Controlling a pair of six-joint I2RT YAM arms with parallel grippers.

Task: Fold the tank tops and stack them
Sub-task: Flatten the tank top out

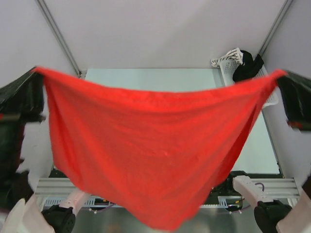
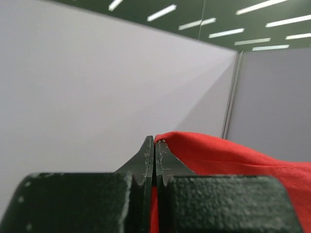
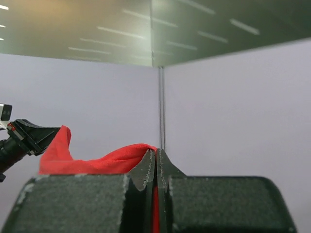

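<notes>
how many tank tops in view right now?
1 sure: the red tank top, held up stretched between left claw and right claw. The dark fabric in the white basket, far right, may be more; can't tell.

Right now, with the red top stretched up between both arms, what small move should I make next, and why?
Probably lower both arms together, keeping the spread. The left gripper and right gripper are shut on opposite ends of the red tank top, which hangs sagging above the table, so it needs laying flat before folding.
</notes>
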